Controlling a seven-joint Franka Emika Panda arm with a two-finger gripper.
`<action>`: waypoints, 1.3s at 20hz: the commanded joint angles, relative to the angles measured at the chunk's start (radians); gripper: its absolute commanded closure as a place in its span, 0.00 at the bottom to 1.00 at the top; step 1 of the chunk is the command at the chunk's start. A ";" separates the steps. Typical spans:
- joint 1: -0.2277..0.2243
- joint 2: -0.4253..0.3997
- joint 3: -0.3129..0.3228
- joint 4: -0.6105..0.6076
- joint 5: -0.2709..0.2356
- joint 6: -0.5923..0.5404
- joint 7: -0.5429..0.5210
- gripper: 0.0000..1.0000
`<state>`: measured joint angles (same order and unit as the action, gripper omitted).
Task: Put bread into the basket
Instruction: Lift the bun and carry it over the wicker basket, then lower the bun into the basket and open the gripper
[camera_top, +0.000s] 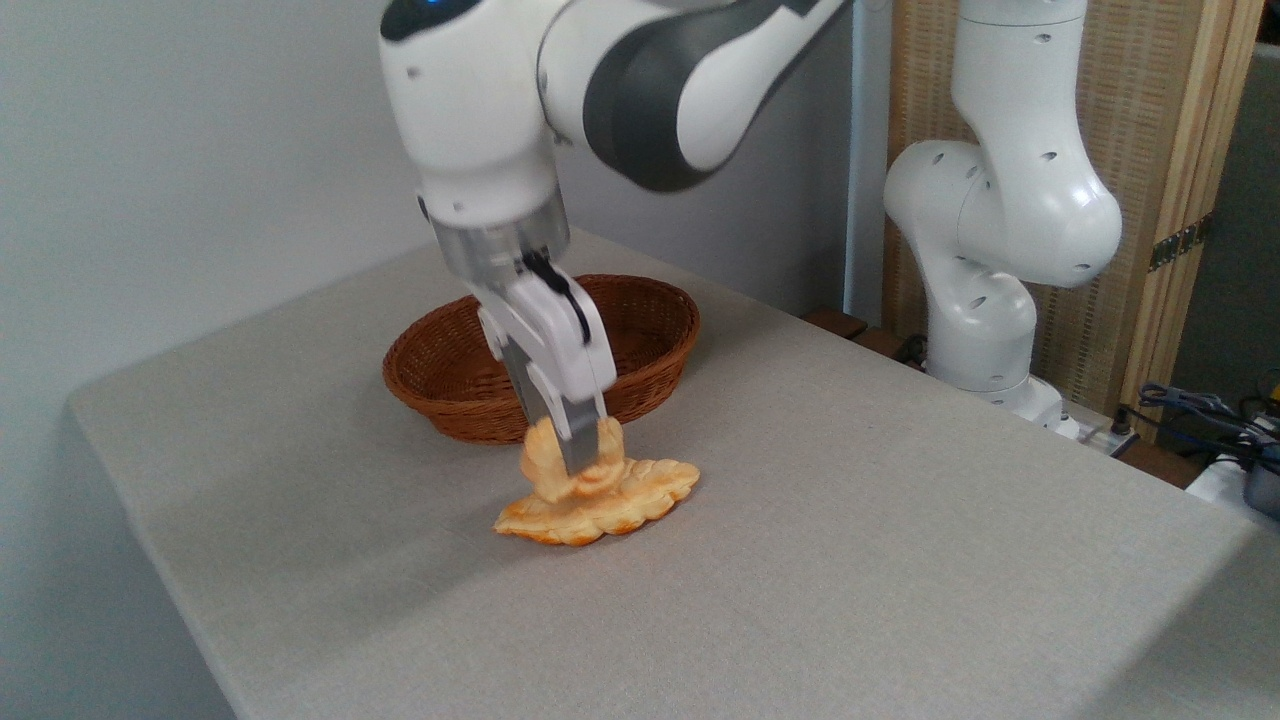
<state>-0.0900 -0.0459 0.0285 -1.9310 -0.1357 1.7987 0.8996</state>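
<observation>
The bread (543, 463), a small thick golden-tan bun, hangs tilted in my gripper just in front of the basket (655, 380), in view overlapping the top of a larger flat leaf-shaped bread (610, 512). My gripper (583, 462) holds it from above. The near finger (577, 445) crosses the bun's face and the far finger is hidden behind it, so the jaws look shut on the bun. The oval reddish-brown wicker basket sits directly behind, and its visible inside holds nothing.
The grey cloth-covered table (900, 560) spreads wide to the right and front of the breads. The robot's white base column (1000, 250) stands off the table's right rear edge, with cables (1200, 410) at far right and a wall behind on the left.
</observation>
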 joint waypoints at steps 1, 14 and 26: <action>-0.013 -0.029 -0.059 0.052 -0.024 -0.061 -0.027 0.39; -0.016 0.015 -0.429 0.026 -0.094 -0.016 -0.217 0.29; -0.076 0.092 -0.430 0.021 -0.088 0.016 -0.219 0.00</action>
<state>-0.1605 0.0465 -0.4092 -1.9131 -0.2143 1.8049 0.6864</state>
